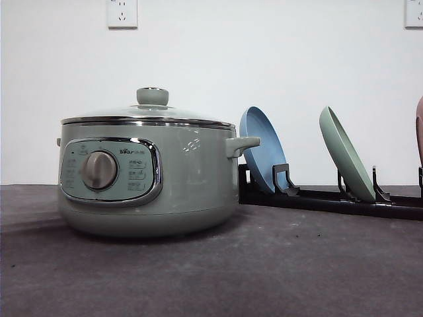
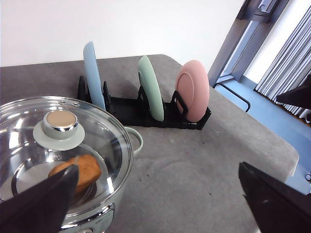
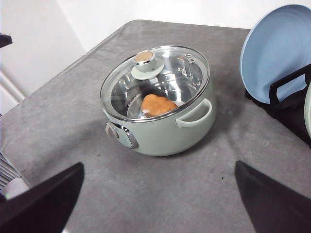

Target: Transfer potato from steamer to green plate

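Observation:
The steamer [image 1: 149,175] stands on the grey table with its glass lid [image 3: 155,80] on. Through the glass the orange-brown potato [image 3: 156,105] lies on the steamer's floor, also visible as the potato [image 2: 77,170] in the left wrist view. The green plate [image 1: 347,155] stands on edge in a black rack [image 1: 330,198] to the right of the steamer [image 2: 63,155]; it is the middle plate [image 2: 150,87] of three. My left gripper [image 2: 155,206] hangs open above the steamer's right side. My right gripper [image 3: 158,204] is open, high above the table in front of the steamer.
A blue plate [image 1: 263,148] stands in the rack slot nearest the steamer, and a pink plate [image 2: 193,90] in the far slot. The table's edge [image 2: 286,145] drops off beyond the rack toward a window. Bare grey tabletop [image 1: 277,264] lies in front of the rack.

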`<state>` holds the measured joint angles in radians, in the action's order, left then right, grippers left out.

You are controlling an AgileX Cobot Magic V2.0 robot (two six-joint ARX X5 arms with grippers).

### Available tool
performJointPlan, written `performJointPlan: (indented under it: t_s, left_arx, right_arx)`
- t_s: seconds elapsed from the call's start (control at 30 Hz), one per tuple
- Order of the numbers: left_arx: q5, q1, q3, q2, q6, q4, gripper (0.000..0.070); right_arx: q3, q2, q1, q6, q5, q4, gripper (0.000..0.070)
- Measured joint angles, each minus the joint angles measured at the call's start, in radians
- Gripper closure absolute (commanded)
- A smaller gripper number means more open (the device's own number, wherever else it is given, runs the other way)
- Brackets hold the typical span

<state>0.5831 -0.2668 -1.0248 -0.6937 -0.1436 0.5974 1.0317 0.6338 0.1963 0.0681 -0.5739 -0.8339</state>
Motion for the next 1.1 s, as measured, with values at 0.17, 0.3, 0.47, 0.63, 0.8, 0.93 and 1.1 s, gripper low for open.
performJointPlan:
  t_s: [0.17,0.3,0.47,0.63,0.8,0.93,1.1]
  left_arx:
    - [0.000,0.000,0.000,0.000,0.000,-0.002,0.0023]
    - [0.000,0.000,0.000,0.000,0.000,-0.002,0.0023]
    - [0.000,0.000,0.000,0.000,0.000,-0.002,0.0023]
    - [0.000,0.000,0.000,0.000,0.000,-0.001,0.0023]
    - [0.000,0.000,0.000,0.000,0.000,-0.001,0.0023]
    - [0.000,0.000,0.000,0.000,0.000,-0.001,0.0023]
    - [0.000,0.000,0.000,0.000,0.000,-0.001,0.0024]
  right_arx:
    - [0.000,0.000,0.000,0.000,0.000,-0.005,0.0041]
    - [0.000,0.000,0.000,0.017,0.000,-0.013,0.0042]
    - [0.000,0.020,0.000,0.064,0.029,-0.013,0.0041]
    - [0.000,0.125,0.000,0.095,0.051,-0.007,0.0042]
    - [0.001,0.292,0.000,0.127,0.087,0.039,0.0041]
    - [0.048,0.430,0.000,0.139,0.153,0.051,0.0041]
    - [0.149,0.601,0.000,0.136,0.185,0.135,0.0042]
